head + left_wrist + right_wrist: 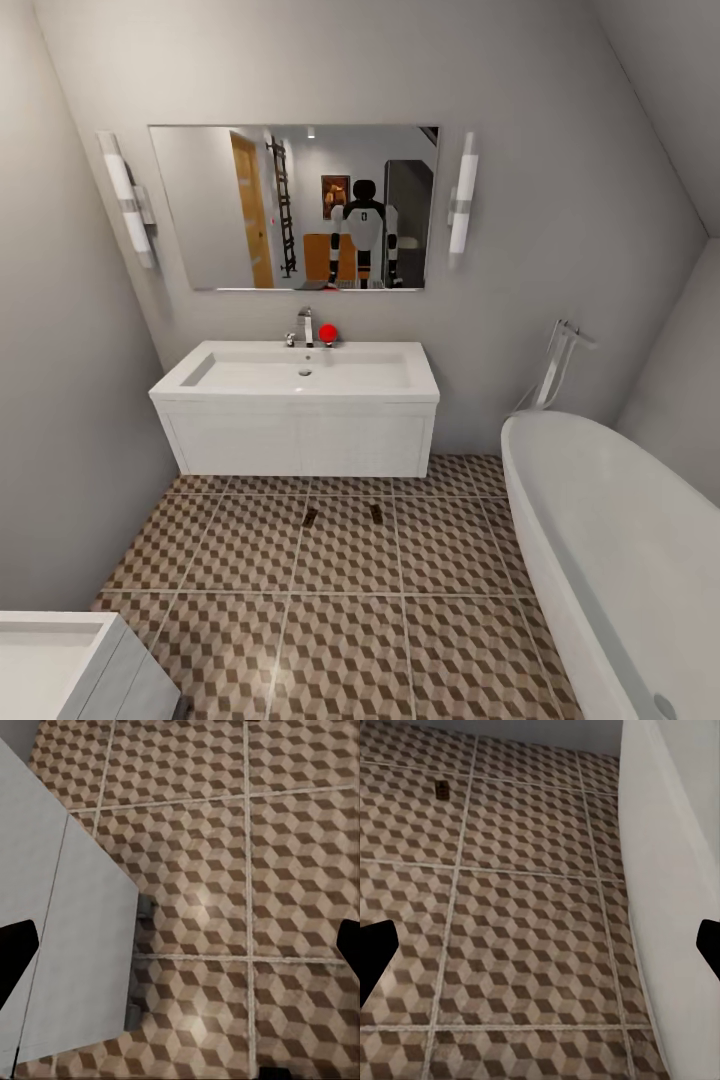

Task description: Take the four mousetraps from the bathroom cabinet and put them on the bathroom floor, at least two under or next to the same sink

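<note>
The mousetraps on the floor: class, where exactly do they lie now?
In the head view, two mousetraps lie side by side on the bathroom floor, just before the bathroom sink.

Open bathroom floor (pixel 340 640) mid-room; bathtub (pixel 610 540) blocks right, vanity (pixel 300 440) ahead, white unit (pixel 60 670) near left, two mousetraps (pixel 310 517) on tiles.

No readable text, labels, brands, numbers — no signs on any surface.
</note>
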Controlling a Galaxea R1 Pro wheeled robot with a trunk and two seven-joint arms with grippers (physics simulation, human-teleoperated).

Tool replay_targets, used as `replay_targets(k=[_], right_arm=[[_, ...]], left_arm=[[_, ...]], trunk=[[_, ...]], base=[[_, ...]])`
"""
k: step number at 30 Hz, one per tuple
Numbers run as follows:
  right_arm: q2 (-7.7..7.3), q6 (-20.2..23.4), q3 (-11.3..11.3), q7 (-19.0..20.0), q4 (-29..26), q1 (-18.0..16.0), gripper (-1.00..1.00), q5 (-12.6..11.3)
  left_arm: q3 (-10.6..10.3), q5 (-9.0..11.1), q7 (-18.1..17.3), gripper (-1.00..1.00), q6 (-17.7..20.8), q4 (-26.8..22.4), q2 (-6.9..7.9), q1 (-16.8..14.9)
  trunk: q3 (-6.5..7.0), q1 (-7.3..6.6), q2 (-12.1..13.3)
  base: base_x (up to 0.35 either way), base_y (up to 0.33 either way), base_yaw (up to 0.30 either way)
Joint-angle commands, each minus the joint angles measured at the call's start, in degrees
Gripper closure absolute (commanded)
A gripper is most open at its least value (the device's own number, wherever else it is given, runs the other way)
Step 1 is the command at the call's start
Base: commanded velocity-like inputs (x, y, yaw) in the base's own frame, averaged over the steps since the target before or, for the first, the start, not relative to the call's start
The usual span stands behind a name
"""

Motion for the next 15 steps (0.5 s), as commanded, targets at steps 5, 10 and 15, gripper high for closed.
replay_targets(k=[5,10,15], right_arm=[[0.01,-0.51,0.48,-0.13,-0.23,-0.04,-1.00,-0.73],[0.14,-0.48,0.54,-0.18,-0.19,-0.04,-1.00,-0.77],[0.27,-0.48,0.55,-0.17,-0.17,-0.04,-1.00,-0.77]], left_arm=[[-0.50,0.43,-0.72,-1.00,-0.61,0.15,0.06,0.79],[-0.55,0.41,-0.90,-1.00,-0.60,0.13,-0.25,1.00],[-0.57,0.41,-0.92,-1.00,-0.58,0.13,-0.71,1.02]], trunk=[[-0.12,0.04,-0.12],[-0.12,0.04,-0.12],[-0.12,0.04,-0.12]], base=[[0.000,0.000,0.000],[0.000,0.000,0.000],[0.000,0.000,0.000]])
